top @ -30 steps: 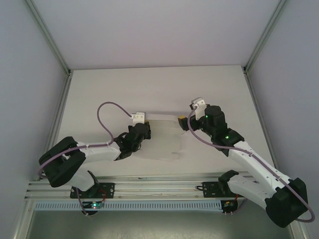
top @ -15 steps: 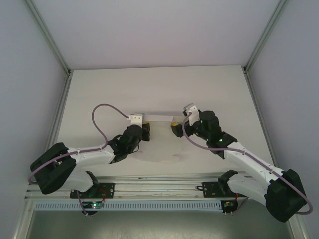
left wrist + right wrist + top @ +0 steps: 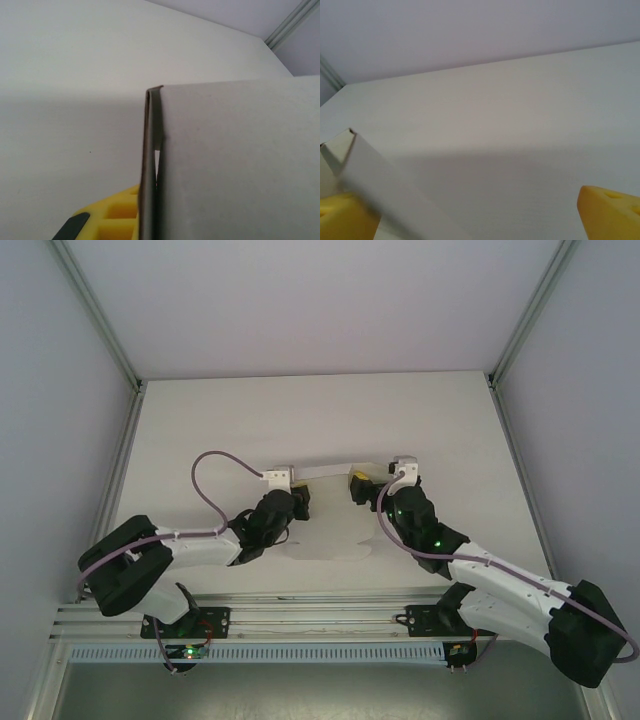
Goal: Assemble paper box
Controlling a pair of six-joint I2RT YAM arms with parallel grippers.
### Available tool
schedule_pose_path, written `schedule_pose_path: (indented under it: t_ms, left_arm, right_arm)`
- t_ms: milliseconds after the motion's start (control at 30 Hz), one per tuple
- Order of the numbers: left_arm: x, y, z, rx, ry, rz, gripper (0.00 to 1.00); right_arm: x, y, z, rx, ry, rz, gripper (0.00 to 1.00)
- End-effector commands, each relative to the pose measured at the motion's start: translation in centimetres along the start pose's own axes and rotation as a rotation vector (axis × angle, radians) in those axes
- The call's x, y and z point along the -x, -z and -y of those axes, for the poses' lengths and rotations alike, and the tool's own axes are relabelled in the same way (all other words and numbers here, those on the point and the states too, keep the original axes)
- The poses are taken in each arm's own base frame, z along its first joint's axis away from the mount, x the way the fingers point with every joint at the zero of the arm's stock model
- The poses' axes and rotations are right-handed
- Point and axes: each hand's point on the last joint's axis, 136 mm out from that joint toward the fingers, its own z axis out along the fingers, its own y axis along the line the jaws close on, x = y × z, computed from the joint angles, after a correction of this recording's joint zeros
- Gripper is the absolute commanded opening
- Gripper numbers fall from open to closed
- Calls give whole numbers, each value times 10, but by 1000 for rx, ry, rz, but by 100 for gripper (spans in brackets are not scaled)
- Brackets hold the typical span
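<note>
My left gripper [image 3: 298, 502] was clamped on the left edge of the paper box [image 3: 330, 525], jaws together. In the left wrist view the card ran edge-on up the middle, two thin layers meeting in a fold at the top, with a broad white panel spreading to the right. One yellow finger pad [image 3: 112, 217] sat against the card's outer face at the bottom; the other pad was hidden behind the panel. My right gripper [image 3: 357, 485] was spread wide with nothing between its fingers, up at the box's far right corner. In the right wrist view its two yellow tips sat at the bottom corners, well apart. A narrow strip of card slanted down across one fingertip [image 3: 340, 220] on the view's left side; couldn't tell if it was touching. The other tip [image 3: 610, 212] had bare table around it. From above, the box was a thin white sheet at mid-table spanning between both grippers. Its far edge was a straight strip from one to the other, and its near part reached toward the arm bases. It was hard to read against the white table [image 3: 200, 420], so I couldn't tell how much of it was lifted. Both arms angled inward toward each other. A purple cable [image 3: 205, 468] looped off my left wrist above the table. An aluminium rail [image 3: 300, 608] ran along the near edge by the bases.
</note>
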Motion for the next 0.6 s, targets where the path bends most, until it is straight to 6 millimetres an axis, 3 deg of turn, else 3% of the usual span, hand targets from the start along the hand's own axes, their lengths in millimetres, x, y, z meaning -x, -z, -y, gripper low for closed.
schedule_pose_path:
  t_ms: [0,267,367,567]
  left_arm:
    - [15,4,-8,73,43,78,0]
    - [30,26,-32,170,49,131,0]
    - [31,31,-35,166,62,137,0]
    - [35,39,-33,146,79,138,0]
  right_arm:
    - [19,11,19,-117,-55,42,98]
    - [5,36,42,-40,-123,20,98]
    - [-9,35,53,-17,-167,-27,98]
    - [-29,26,52,17,-153,-115,98]
